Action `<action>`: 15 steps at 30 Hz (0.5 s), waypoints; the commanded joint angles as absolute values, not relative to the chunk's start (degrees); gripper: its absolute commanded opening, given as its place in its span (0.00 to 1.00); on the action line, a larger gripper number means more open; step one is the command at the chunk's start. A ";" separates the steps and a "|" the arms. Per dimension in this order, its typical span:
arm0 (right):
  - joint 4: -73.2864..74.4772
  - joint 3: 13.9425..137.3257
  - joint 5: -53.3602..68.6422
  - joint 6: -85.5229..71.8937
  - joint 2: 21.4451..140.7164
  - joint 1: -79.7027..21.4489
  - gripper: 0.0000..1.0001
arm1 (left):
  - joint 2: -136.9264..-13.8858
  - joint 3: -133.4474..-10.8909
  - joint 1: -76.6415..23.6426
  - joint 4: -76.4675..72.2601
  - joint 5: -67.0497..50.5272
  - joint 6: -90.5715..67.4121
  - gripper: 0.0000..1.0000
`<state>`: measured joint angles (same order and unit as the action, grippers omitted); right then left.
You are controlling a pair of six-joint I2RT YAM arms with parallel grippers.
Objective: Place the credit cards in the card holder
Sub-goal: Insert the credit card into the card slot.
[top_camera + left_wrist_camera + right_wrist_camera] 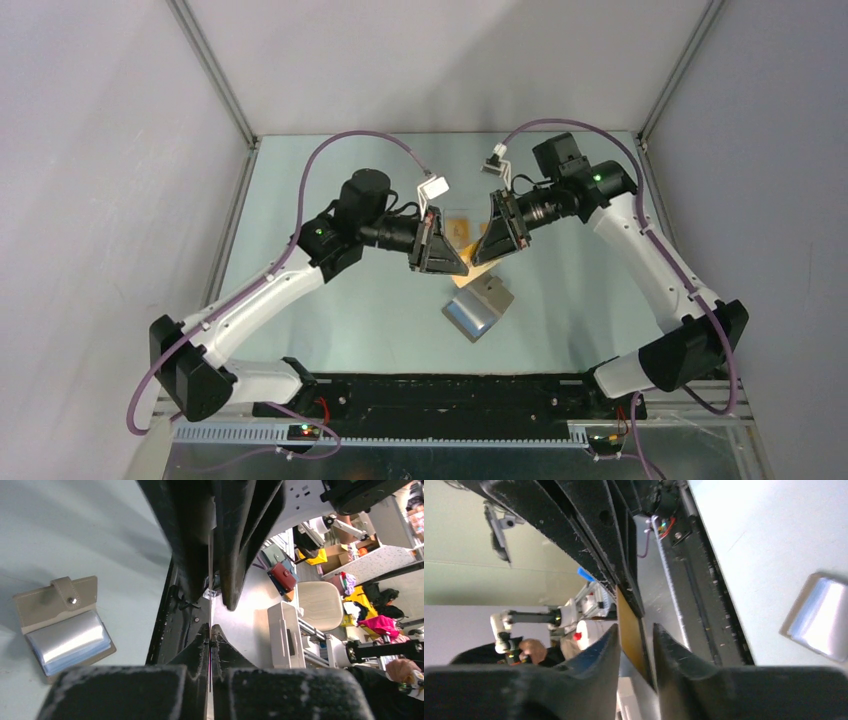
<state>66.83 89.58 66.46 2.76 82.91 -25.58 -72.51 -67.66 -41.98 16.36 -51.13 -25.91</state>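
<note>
Left gripper (210,634): clenched on the edge of one credit card (629,622), raised above the table (330,300).
Other credit cards (458,228): flat on the table, beyond both grippers.
Card holder (478,307): open, flat on the table, just nearer than the held card.
Right gripper (635,628): released, fingers parted either side of the held card.

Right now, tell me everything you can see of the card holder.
The card holder is a grey-taupe, leather-like folding wallet, lying open and flat on the pale table, skewed, near its middle. One half shows bare cover with a strap and a metal snap stud; the other holds a stack of glossy clear sleeves that glare with light. Nothing grips it.
</note>
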 commanded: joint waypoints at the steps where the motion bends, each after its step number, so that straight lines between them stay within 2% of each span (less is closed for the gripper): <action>1: 56.46 89.06 62.99 -8.79 78.82 -21.73 0.60 | -72.29 -69.39 -42.24 15.69 -46.33 -27.39 0.00; 2: 51.42 87.00 62.12 -13.75 77.82 -19.98 0.68 | -72.09 -69.24 -42.26 15.67 -41.79 -28.73 0.00; 3: 48.70 85.95 59.85 -16.24 75.33 -19.00 0.80 | -71.70 -68.83 -42.25 15.50 -39.40 -29.61 0.00; 5: 40.29 81.91 56.30 -23.98 70.80 -15.55 0.96 | -70.63 -67.43 -42.22 13.69 -32.89 -32.64 0.00; 10: 28.13 74.70 48.23 -33.83 62.48 -13.48 0.99 | -64.53 -58.23 -42.22 -1.95 -18.29 -47.48 0.00; 15: 13.73 66.80 52.40 -43.37 60.59 -14.08 0.99 | -58.19 -45.86 -42.90 -24.89 -8.02 -59.66 0.00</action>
